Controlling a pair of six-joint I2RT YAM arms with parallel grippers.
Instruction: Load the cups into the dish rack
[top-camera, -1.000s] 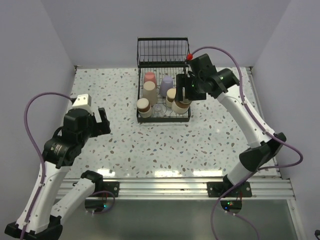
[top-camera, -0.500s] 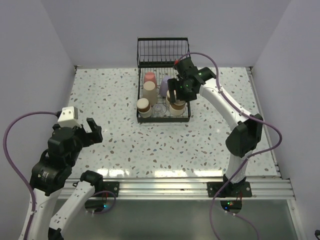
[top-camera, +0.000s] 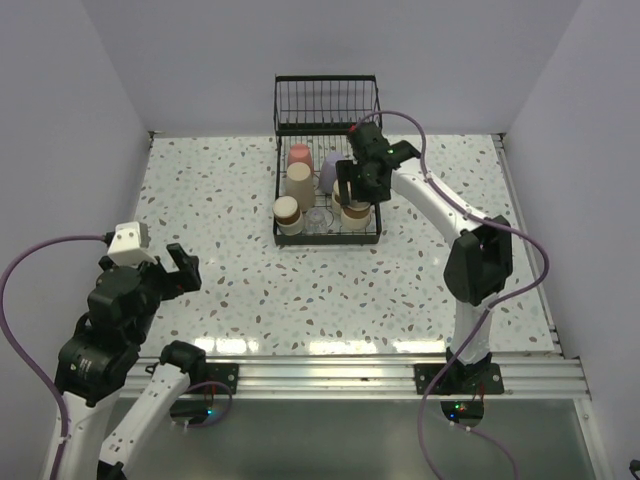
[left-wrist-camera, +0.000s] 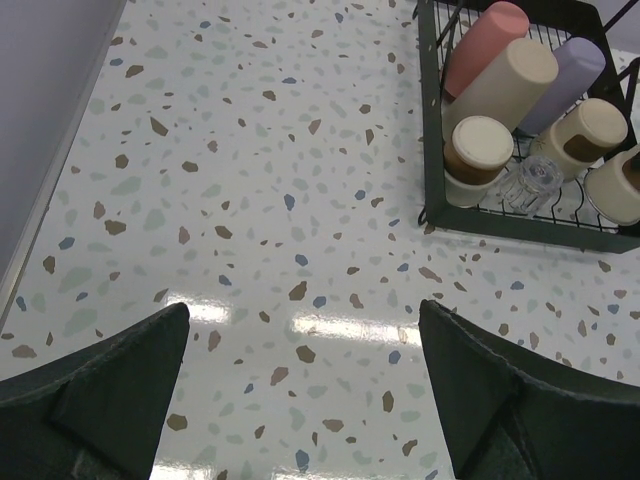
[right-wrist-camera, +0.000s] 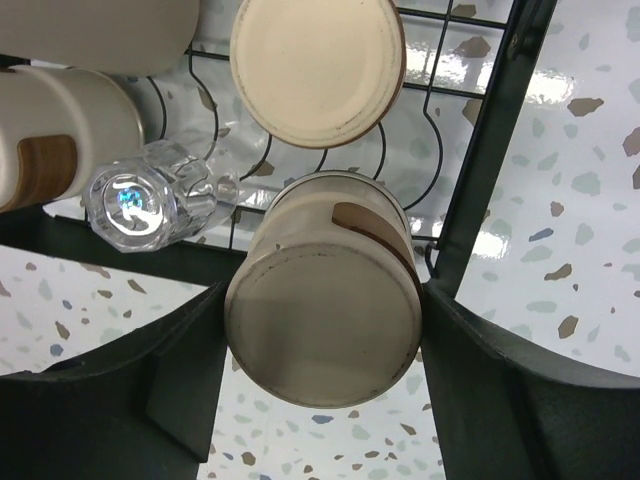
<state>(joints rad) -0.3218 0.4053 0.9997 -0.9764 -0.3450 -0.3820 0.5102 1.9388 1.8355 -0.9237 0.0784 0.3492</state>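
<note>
Reaching down over the near right corner of the dish rack (top-camera: 326, 241), the right gripper (top-camera: 357, 195) has its two fingers pressed against opposite sides of a brown cup (right-wrist-camera: 322, 315), so it is clamped on that cup rather than standing free. The cup lies directly below the wrist, base up toward the wrist camera and mouth down, its long axis upright and in line with the gripper's approach. It sits just inside the rack's right rim wire, with a second brown cup (right-wrist-camera: 317, 65) just beyond it and the clear cup (right-wrist-camera: 140, 205) standing upside down to the left. Whether its mouth already rests on the tray wires cannot be told. My judgement is that the coming move turns on this vertical gap: a straight descent, or simply a release, with little room to drift right before meeting the rim. The right arm is stretched far across the table (top-camera: 210, 180), elbow raised and wrist bent down. The left gripper (left-wrist-camera: 300, 330) hovers wide apart and empty over the near left of the table, well away from the rack, so the right arm is much the nearer.
</note>
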